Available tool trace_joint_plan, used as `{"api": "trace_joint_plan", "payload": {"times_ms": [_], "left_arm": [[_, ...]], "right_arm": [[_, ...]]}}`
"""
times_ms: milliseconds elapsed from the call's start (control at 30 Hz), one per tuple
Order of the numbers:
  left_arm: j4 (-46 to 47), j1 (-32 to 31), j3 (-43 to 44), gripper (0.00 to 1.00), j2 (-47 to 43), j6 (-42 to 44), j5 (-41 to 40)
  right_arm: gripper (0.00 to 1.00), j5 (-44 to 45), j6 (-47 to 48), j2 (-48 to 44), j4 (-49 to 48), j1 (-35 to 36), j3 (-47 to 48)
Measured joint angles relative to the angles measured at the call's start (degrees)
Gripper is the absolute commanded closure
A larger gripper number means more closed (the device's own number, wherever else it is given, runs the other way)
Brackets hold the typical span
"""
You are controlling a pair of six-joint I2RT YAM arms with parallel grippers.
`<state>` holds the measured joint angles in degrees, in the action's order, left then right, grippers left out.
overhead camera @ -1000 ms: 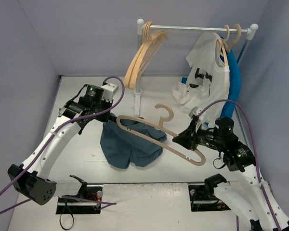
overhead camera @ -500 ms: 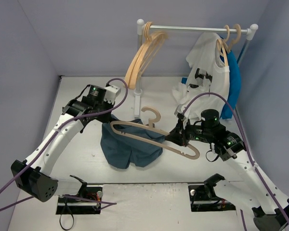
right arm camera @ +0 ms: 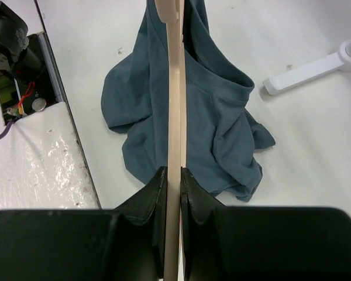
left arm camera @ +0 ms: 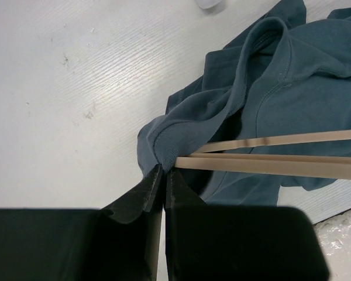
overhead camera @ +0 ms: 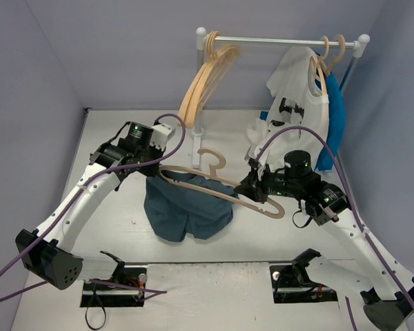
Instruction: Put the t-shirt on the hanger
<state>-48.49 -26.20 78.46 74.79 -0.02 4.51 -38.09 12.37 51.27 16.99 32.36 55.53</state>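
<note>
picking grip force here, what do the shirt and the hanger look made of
The shirt looks like soft matte knit fabric, likely cotton: it drapes limply and shows stitched seams. The hanger looks like pale wood, smooth, maybe lightly finished: even tan colour, thin arms staying rigid.

Your table (overhead camera: pixel 110 227) is a pale, whitish top with a faint grain and a few dark scuffs. Near its middle lies the blue-grey t-shirt (overhead camera: pixel 186 210), crumpled in a heap, with its upper edge lifted off the surface. Behind the heap, the white foot of the clothes rail (right arm camera: pixel 304 71) rests flat on the top. Along your near edge a crinkled white sheet (overhead camera: pixel 214 289) carries the left arm's black mount (overhead camera: pixel 117 284) and the right arm's black mount (overhead camera: pixel 300 284).
</note>
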Motion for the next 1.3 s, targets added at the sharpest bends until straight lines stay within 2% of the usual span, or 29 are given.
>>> {"api": "trace_joint_plan", "payload": {"times_ms": [400, 800, 1133, 1300], "left_arm": [[-1.1, 0.0, 4.6, 1.00, -1.7, 1.2, -1.5], [-2.5, -0.2, 7.2, 1.00, -2.6, 0.6, -4.8], [-2.5, -2.4, 9.6, 1.00, -2.6, -1.5, -7.1], [-2.4, -5.5, 9.6, 1.00, -2.6, -3.0, -8.0]], "right_arm": [[1.00, -4.5, 0.0, 4.1, -0.2, 0.8, 4.9], [1.00, -4.8, -1.3, 4.4, -2.5, 2.1, 5.1], [1.00, -4.5, -3.9, 5.5, -3.6, 5.7, 4.7], [1.00, -1.1, -6.8, 3.8, -8.5, 6.3, 1.4]]}}
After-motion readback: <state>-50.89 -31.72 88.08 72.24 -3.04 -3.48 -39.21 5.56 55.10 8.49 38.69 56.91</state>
